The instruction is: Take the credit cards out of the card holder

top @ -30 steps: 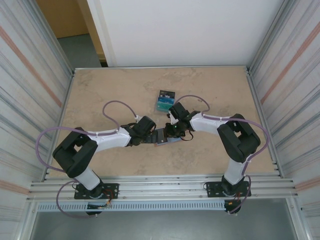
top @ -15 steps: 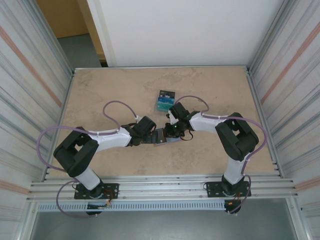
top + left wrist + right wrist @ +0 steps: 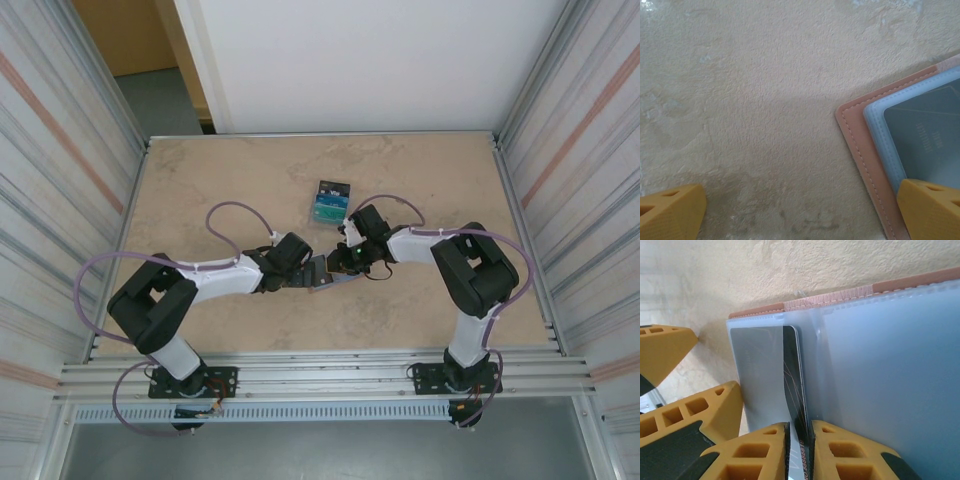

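Your right gripper [image 3: 799, 447] is about to pinch the black card [image 3: 771, 370] in the card holder [image 3: 880, 370]. Left gripper [image 3: 801, 212] spread wide, one finger over its corner.

Credit card [image 3: 766, 374] in card holder [image 3: 890, 365]

Your salmon-brown folding card holder [image 3: 852, 135] lies open on the table [image 3: 200, 180], a black plastic card [image 3: 792, 375] in its blue-grey pocket; a clear plastic box of cards lies just beyond.

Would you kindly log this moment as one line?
left claw: open, at wallet | right claw: part open at black card in wallet | other cards: on table
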Available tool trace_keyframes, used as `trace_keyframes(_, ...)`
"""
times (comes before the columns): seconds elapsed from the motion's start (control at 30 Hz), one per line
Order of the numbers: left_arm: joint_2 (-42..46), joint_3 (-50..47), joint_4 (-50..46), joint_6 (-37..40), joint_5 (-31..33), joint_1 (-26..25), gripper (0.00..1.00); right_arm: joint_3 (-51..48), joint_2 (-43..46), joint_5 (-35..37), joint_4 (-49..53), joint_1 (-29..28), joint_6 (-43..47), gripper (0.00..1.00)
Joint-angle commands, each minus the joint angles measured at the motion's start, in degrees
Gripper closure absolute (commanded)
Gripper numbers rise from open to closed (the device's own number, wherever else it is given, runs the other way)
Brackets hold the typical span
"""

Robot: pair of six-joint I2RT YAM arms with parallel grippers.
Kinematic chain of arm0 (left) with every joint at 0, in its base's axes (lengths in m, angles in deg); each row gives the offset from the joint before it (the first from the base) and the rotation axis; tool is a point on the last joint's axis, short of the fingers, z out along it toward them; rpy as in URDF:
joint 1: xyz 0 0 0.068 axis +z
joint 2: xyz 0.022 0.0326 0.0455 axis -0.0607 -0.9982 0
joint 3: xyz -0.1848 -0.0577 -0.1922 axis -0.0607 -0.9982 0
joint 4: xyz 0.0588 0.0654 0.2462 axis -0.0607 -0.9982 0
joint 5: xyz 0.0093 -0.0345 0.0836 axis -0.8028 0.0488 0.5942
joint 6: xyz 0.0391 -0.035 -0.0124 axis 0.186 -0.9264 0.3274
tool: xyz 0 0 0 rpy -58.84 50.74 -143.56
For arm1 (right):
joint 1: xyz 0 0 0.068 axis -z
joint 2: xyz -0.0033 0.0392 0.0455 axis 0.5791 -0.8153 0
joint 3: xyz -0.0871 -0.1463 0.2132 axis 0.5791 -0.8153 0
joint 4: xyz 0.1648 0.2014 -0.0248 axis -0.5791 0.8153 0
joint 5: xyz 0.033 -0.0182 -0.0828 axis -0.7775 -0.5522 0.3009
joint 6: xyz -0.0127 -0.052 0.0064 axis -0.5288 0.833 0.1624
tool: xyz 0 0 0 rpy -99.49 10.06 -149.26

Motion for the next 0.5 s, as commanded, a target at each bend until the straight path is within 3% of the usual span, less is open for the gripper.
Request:
trace_keyframes(0.0,-1.3,1.1,-2.4,0.0,0.2,-0.3,0.01,-0.8,-1.6,-3.9,-2.6,-0.3,-1.2,0.81)
trace_keyframes(0.3,-1.3,1.4,-2.9,0.0,0.4,-0.4,0.01,-2.1,0.2,-4.9,-4.5,0.4,-1.7,0.89)
trace_keyframes(0.47,-1.3,1.6,-3.5,-0.1,1.0,-0.3,0.01,-2.9,1.4,-4.1,-4.3,0.7,-1.8,1.0)
